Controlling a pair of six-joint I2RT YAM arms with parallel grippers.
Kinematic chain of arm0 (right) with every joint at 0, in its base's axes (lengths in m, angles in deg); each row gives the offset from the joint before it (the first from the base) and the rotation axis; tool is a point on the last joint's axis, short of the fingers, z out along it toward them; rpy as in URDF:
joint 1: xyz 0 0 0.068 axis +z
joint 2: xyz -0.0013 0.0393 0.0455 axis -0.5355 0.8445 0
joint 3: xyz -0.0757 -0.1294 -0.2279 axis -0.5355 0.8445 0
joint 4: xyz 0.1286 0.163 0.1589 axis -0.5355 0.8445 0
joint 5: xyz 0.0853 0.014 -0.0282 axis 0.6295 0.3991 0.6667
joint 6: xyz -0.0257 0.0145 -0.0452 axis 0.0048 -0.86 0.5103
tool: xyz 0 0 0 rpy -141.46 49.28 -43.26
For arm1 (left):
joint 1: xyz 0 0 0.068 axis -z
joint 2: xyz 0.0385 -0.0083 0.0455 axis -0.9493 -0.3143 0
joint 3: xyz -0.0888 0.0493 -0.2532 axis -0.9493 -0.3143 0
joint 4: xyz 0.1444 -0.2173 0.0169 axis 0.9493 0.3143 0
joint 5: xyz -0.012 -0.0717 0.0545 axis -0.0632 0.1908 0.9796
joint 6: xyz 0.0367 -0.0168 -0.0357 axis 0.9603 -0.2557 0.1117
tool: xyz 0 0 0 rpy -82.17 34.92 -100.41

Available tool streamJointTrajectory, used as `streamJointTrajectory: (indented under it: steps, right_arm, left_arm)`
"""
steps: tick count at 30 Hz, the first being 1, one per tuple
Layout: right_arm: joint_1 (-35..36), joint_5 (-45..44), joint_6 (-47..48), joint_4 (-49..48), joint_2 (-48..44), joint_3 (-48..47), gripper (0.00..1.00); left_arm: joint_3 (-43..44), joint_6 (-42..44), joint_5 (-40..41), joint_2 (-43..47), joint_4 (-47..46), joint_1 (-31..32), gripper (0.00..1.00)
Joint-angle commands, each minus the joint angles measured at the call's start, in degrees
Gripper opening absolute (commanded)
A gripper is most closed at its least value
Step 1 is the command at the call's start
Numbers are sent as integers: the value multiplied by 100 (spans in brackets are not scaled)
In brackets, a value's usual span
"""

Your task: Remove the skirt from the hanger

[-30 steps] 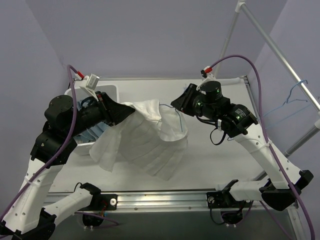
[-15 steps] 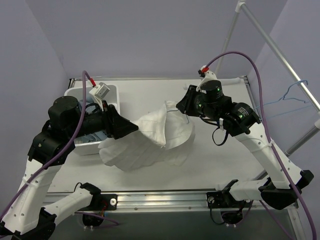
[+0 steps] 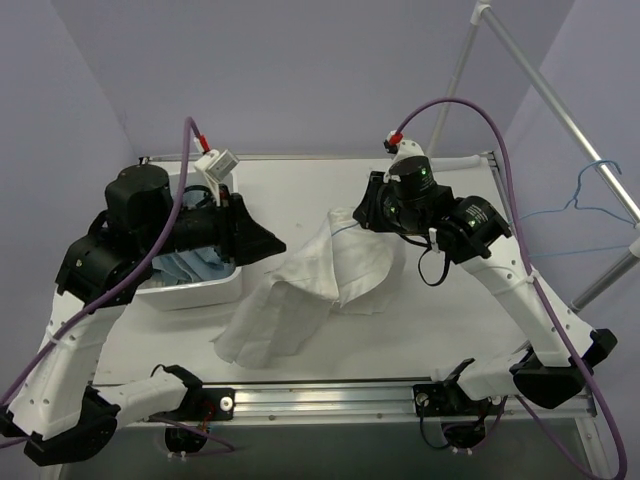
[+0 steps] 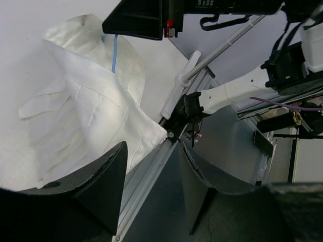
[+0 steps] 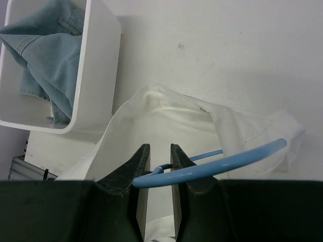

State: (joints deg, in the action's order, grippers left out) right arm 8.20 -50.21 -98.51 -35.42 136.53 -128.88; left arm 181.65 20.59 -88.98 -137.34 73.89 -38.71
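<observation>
The white skirt [image 3: 305, 285] hangs crumpled from the hanger, its upper end lifted toward my right gripper [image 3: 366, 212]. That gripper [image 5: 159, 151] is shut on the hook of the blue hanger [image 5: 227, 161], whose thin wire runs into the skirt's [image 5: 166, 121] folds. In the left wrist view the hanger [image 4: 113, 53] shows as a blue line entering the top of the skirt [image 4: 96, 101]. My left gripper [image 3: 265, 243] hangs left of the cloth, apart from it. Its jaws [image 4: 151, 171] are open with nothing between them.
A white bin [image 3: 200, 292] holding blue denim [image 5: 45, 55] stands at the left, under my left arm. A metal clothes rack [image 3: 560, 110] with another blue hanger [image 3: 585, 195] rises at the right. The table's front rail [image 3: 330, 395] runs just beyond the skirt's lower corner.
My left gripper opened, let go of the skirt and moved a little to the right. The skirt's freed side dropped. My right gripper kept the hanger and shifted slightly back.
</observation>
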Motion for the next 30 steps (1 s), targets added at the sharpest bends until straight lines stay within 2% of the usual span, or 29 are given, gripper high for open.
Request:
streamJointTrajectory:
  steps: [1, 2, 3, 4, 7, 9, 18, 22, 23, 27, 29, 30]
  right_arm:
    - [47, -10, -33, -8, 86, -398, 0]
    - [64, -1, -59, 1, 103, -424, 0]
    - [64, 8, -77, 10, 95, -442, 0]
    - [64, 25, -112, -16, 86, -442, 0]
    - [64, 96, -138, -25, 94, -442, 0]
    - [64, 96, -156, -7, 68, -416, 0]
    - [73, 184, -103, -34, 68, -381, 0]
    - [82, 193, -95, -34, 59, -363, 0]
    - [82, 184, -94, -25, 42, -354, 0]
    - [73, 158, -77, -25, 15, -328, 0]
    - [82, 158, -59, -25, -11, -310, 0]
    - [82, 166, -59, -25, -11, -293, 0]
  left_arm:
    - [509, 258, 969, -520, 709, 568, 53]
    - [658, 258, 1303, -653, 938, 892, 50]
    - [947, 258, 1594, -794, 1141, 991, 42]
    - [1071, 232, 2005, -1047, 1482, 1062, 38]
    - [1292, 249, 2360, -1295, 1783, 1176, 28]
    - [1345, 258, 2440, -1331, 1811, 1203, 27]
    - [1907, 399, 3054, -1867, 2206, 1677, 30]
    - [1996, 469, 3170, -1903, 2101, 1984, 37]
    - [1961, 469, 3170, -1885, 2066, 2011, 43]
    - [1741, 426, 3222, -1762, 1847, 2055, 56]
    - [1688, 390, 3223, -1753, 1776, 2055, 56]
    - [1731, 364, 3223, -1771, 1810, 2055, 52]
